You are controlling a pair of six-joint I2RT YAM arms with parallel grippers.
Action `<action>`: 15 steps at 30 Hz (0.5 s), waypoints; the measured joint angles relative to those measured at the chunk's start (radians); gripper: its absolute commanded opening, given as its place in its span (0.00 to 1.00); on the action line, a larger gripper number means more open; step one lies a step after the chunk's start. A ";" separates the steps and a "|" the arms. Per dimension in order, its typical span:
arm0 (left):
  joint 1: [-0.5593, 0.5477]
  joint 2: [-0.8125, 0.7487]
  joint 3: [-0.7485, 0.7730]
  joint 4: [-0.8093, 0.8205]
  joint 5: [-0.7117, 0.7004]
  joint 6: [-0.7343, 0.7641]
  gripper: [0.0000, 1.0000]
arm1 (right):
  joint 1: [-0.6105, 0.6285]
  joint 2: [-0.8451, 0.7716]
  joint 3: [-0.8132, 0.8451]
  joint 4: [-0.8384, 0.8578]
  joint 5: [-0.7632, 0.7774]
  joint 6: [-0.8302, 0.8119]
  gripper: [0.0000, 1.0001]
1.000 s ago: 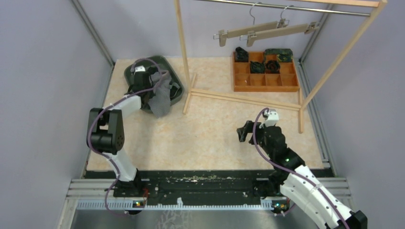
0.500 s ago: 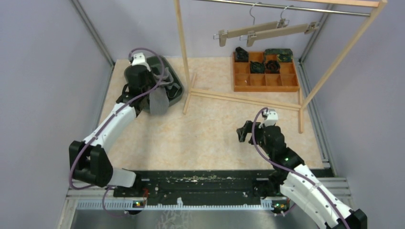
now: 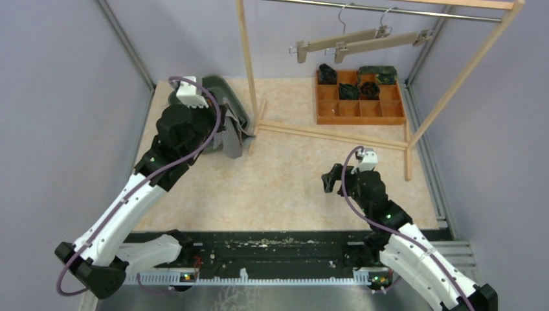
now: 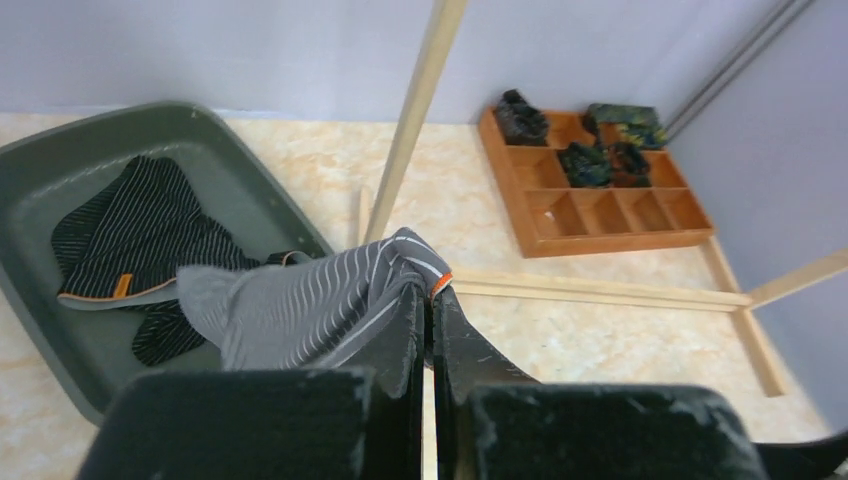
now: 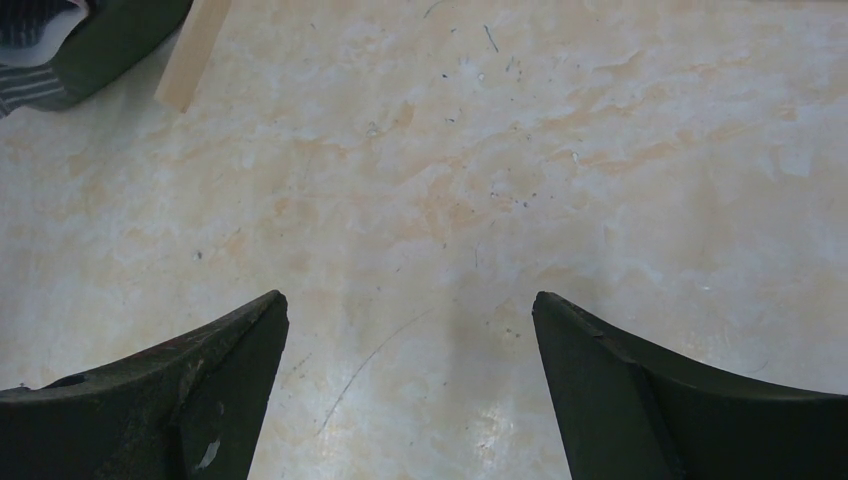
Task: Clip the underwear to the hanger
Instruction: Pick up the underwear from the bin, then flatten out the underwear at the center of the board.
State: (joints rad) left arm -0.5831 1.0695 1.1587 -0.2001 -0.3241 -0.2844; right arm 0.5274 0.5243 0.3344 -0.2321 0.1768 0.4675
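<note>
My left gripper (image 4: 428, 292) is shut on the waistband of a grey striped underwear (image 4: 300, 305), which hangs from it above the tray's right edge. From above, the underwear (image 3: 231, 137) dangles beside the rack's left post. Two wooden clip hangers (image 3: 336, 43) hang on the rail at the top. My right gripper (image 5: 410, 305) stands open low over bare tabletop; seen from above, the right gripper (image 3: 331, 178) is at centre right.
A dark green tray (image 4: 60, 150) holds a black striped garment (image 4: 140, 225). The wooden rack's left post (image 3: 247, 61) and floor bar (image 3: 330, 134) cross the table. A wooden divider box (image 3: 359, 107) with folded dark garments sits at the back right.
My left arm has lifted the grey underwear out of the tray and carried it right, toward the rack's post. The right arm has not moved.
</note>
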 measured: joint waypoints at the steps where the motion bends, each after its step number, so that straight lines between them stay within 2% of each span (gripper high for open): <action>1: -0.007 -0.018 0.007 -0.007 0.004 -0.004 0.00 | 0.000 -0.001 0.000 0.000 0.003 0.000 0.93; 15: -0.045 -0.055 0.051 -0.036 0.175 -0.041 0.00 | 0.000 0.021 0.000 0.004 0.008 -0.001 0.91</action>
State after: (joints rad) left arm -0.6281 1.0142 1.2098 -0.2359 -0.1490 -0.3256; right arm 0.5274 0.5453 0.3344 -0.2283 0.1852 0.4664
